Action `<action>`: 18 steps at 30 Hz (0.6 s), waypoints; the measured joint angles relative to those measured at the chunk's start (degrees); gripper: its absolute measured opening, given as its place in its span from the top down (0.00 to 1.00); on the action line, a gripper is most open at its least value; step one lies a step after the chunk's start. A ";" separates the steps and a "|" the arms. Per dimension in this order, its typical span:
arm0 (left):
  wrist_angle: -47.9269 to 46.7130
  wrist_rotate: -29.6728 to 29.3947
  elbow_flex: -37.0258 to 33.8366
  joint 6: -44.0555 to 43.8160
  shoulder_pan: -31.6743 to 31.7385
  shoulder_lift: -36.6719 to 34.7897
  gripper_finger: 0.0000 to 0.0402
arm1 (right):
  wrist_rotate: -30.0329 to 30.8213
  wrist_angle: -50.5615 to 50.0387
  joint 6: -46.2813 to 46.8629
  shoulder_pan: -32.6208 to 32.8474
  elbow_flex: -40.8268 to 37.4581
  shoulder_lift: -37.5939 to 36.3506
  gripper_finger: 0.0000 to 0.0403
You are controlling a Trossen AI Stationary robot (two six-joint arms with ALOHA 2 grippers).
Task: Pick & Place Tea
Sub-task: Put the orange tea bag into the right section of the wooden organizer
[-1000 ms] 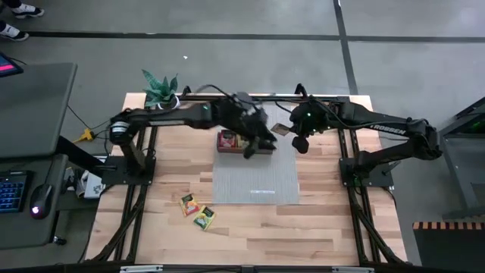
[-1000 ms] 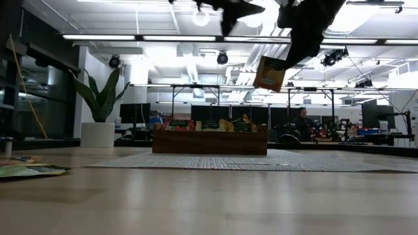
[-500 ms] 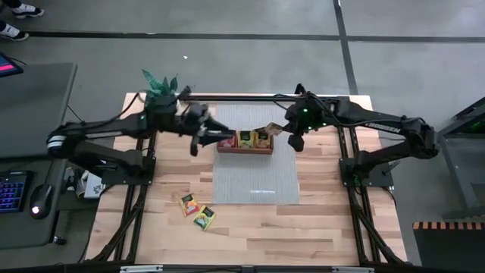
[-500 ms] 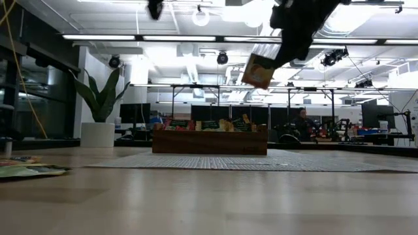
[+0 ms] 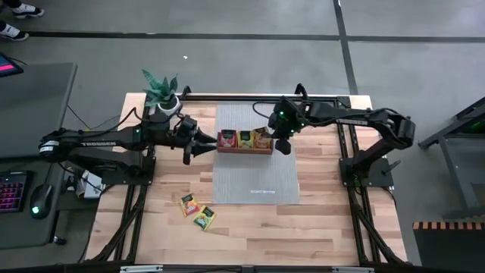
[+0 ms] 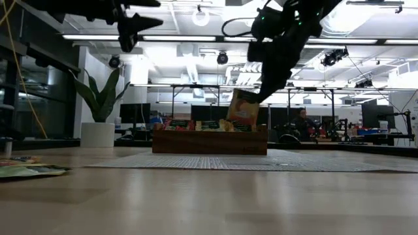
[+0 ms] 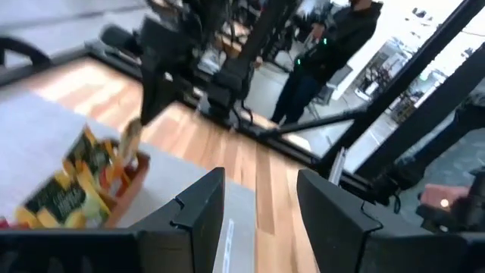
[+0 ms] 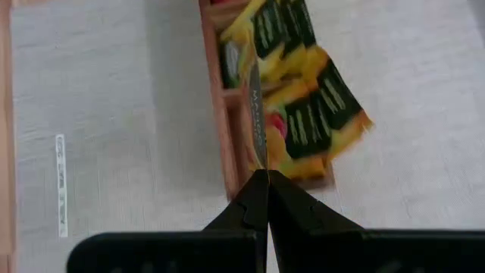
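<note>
Wooden tray [image 5: 245,142] standing on the mat [image 5: 255,178] toward the rear edge of the bench, midway between the sides. Right gripper [image 5: 277,141] above the tray's right end, a tea packet [image 6: 243,108] hanging from it just above the tray rim. Left gripper [image 5: 191,146] raised just left of the tray. Potted plant [image 5: 161,92] at the rear left corner. Two packets [image 5: 196,211] on the bench left of the mat, nearer the front edge.

A robotics lab in an open, office-like hall: a wooden surface [image 5: 250,220] on a dark metal frame stands on a grey concrete floor [image 5: 227,68], with ceiling strip lights [image 6: 170,38], workbenches [image 6: 326,134] and a potted plant [image 6: 99,108] behind.
</note>
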 joint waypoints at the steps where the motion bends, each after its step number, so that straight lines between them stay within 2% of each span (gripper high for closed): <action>1: -0.04 0.23 -0.43 -0.59 -0.02 0.06 0.59 | -0.43 0.92 -0.25 -0.06 0.00 0.63 1.00; 10: 0.06 2.13 -1.35 -1.26 -0.02 0.06 0.59 | -1.56 2.49 -2.64 -1.67 0.00 6.06 1.00; 18: -0.13 4.44 -1.35 -1.48 -0.02 0.06 0.59 | 0.33 1.81 -3.01 -2.27 0.00 6.76 1.00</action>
